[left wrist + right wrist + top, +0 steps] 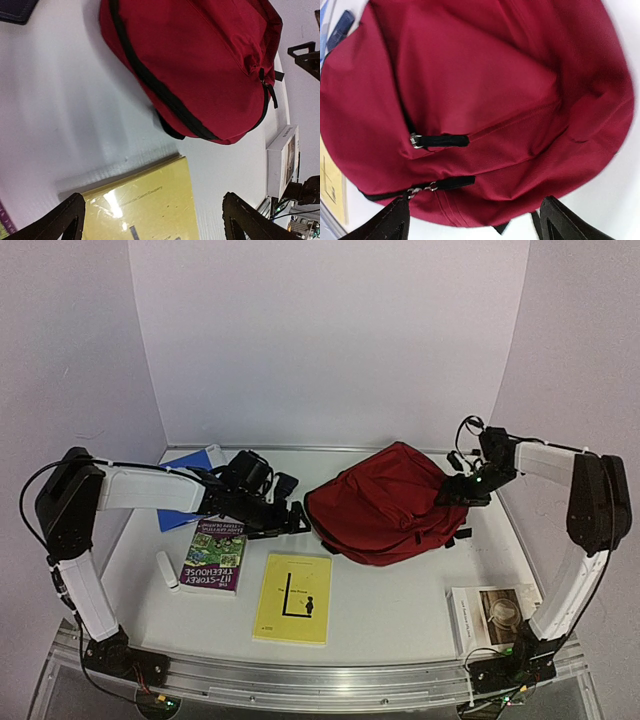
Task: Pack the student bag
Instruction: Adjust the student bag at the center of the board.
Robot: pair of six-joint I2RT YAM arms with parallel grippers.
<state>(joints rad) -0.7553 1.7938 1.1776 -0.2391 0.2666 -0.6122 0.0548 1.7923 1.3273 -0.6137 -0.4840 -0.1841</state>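
- student bag [385,502]: table centre-back, looks zipped, long axis L–R betw. arms.
- right gripper [475,220]: jaws wide open, empty, over bag's R end; zip pulls [440,141] just ahead, so it's the nearer arm.
- left gripper [155,220]: open, empty, beside bag's L end.

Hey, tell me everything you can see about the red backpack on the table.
The student bag is a large dark red backpack of soft, woven-looking fabric, with black zipper trim and two black zipper pulls on metal rings. It looks zipped shut and lies slumped on the white table, toward the back and right of centre. A black strap end pokes out from beneath it. The open right tool sits at its right end; whether it touches the bag cannot be told.
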